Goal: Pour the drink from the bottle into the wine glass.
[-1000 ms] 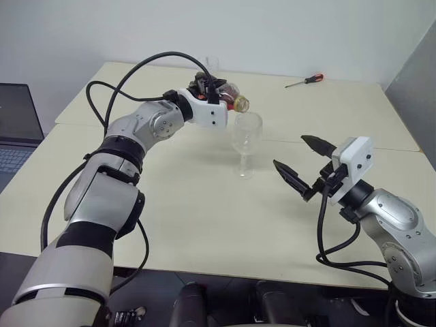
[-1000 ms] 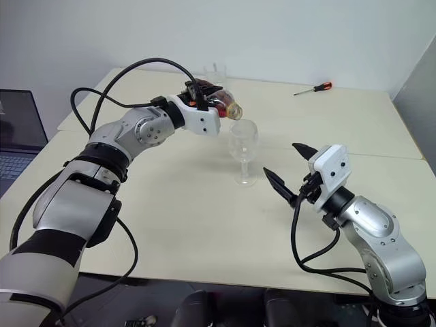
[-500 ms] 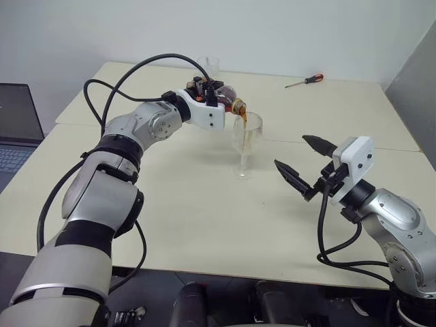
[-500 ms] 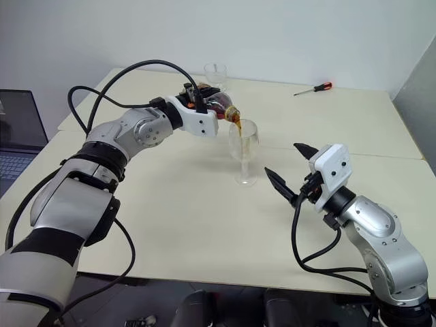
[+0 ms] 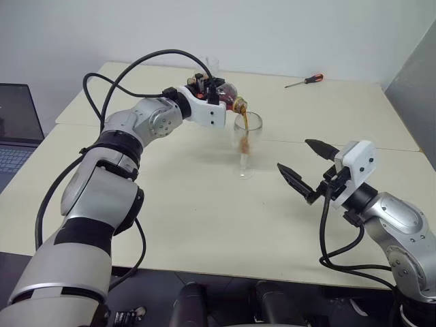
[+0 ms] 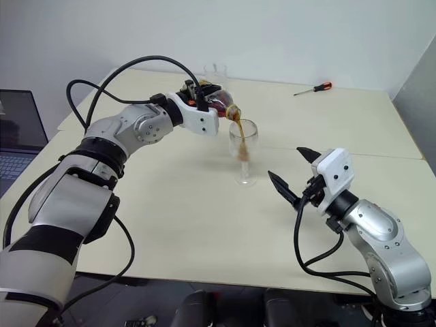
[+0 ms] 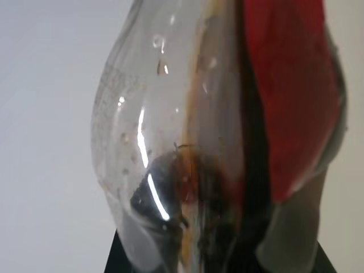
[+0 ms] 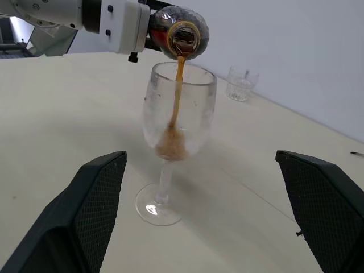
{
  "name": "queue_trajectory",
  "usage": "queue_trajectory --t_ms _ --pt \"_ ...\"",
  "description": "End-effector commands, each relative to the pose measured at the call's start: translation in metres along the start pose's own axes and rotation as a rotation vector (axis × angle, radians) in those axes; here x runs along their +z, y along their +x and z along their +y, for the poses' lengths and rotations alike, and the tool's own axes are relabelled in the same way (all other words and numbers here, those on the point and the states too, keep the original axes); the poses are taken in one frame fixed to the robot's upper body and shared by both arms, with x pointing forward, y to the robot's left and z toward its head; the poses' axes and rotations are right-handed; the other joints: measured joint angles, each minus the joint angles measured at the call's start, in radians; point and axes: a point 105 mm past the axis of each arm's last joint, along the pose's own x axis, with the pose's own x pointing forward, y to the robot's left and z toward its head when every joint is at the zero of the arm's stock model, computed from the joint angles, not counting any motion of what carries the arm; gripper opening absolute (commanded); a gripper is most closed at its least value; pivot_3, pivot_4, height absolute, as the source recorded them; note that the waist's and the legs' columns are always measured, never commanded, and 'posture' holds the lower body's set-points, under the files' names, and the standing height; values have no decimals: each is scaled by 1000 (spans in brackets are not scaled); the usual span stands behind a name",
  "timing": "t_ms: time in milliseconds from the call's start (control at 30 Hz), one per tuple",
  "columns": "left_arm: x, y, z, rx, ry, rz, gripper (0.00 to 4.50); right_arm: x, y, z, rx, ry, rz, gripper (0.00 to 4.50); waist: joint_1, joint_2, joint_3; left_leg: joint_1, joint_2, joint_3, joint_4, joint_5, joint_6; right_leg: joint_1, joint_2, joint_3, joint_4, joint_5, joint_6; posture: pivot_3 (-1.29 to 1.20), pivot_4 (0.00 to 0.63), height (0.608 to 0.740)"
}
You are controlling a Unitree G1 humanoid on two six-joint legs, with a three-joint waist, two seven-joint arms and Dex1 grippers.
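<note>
Since a second ago the bottle point(image 5: 226, 92) has tipped further and the drink point(image 8: 177, 85) has begun to run: the wine glass point(image 5: 246, 144), empty then, now has a little brown liquid foaming at the bottom of its bowl. The left hand point(image 5: 208, 87) is pinched tight on the bottle's body and holds it nearly level, its open mouth just above the glass rim, with a thin brown stream falling from the mouth into the bowl. The glass stands upright on the table point(image 5: 191, 204), near its middle. In the left wrist view the bottle's clear wall and red label sit right against the camera, with dark liquid pooled low in it. The right hand point(image 5: 308, 168) hovers above the table to the right of the glass, well apart from it, its two black fingers point(image 8: 94, 196) spread wide and holding nothing. A short tumbler point(image 8: 241, 83) stands farther back on the table, and a red-handled screwdriver point(image 5: 304, 81) lies near the far right edge.
</note>
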Motion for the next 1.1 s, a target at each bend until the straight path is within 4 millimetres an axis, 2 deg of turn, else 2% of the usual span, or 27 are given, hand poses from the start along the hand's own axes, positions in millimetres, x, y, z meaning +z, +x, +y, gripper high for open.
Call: queue_trajectory --t_ms 33,567,1100 --pt "4 2 29 76 55 -18 980 15 -5 -2 -7 -53 -46 4500 0 0 0 0 0 0 0 0 0 0 0 0 0 0 0 0 150 740" --pt "6 5 31 66 67 -24 980 7 -7 -3 -9 -39 7 4500 0 0 0 0 0 0 0 0 0 0 0 0 0 1 -1 0 150 740" --pt "3 2 38 88 112 -18 980 9 -5 -3 -3 -46 8 4500 0 0 0 0 0 0 0 0 0 0 0 0 0 1 -1 0 150 740"
